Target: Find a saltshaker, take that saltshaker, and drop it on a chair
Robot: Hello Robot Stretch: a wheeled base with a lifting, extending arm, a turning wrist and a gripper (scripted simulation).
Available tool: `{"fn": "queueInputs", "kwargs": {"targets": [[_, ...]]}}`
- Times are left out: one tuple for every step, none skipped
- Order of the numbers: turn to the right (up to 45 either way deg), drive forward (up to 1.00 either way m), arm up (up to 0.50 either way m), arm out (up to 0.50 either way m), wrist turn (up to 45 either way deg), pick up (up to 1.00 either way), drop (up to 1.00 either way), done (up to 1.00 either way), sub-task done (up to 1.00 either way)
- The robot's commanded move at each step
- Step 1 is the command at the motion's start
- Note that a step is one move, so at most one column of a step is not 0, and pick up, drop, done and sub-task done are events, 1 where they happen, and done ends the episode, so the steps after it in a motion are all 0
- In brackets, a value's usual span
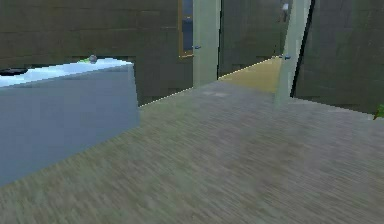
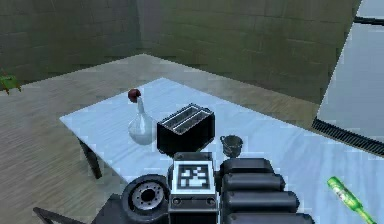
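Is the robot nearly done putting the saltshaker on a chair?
Not nearly. Done: it stands by a table bearing a toaster, a glass vase and a small dark cup. In hand: I cannot tell whether the pincer holds anything. Left: picking out the saltshaker, taking it, dropping it on a chair.

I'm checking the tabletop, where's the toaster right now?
In the arm side view, the toaster stands on the table, between a clear flask at its left and a small dark cup at its right.
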Motion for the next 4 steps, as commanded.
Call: {"fn": "queueInputs", "kwargs": {"targets": [[0.0, 0.0, 0.0, 0.42, 0.0, 0.0, 0.0, 0.0, 0.0], [0.0, 0.0, 0.0, 0.0, 39.0, 0.0, 0.0, 0.0, 0.0], [0.0, 0.0, -0.4, 0.0, 0.0, 0.0, 0.0, 0.0, 0.0], [0.0, 0.0, -0.32, 0.0, 0.0, 0.0, 0.0, 0.0, 0.0]]}}
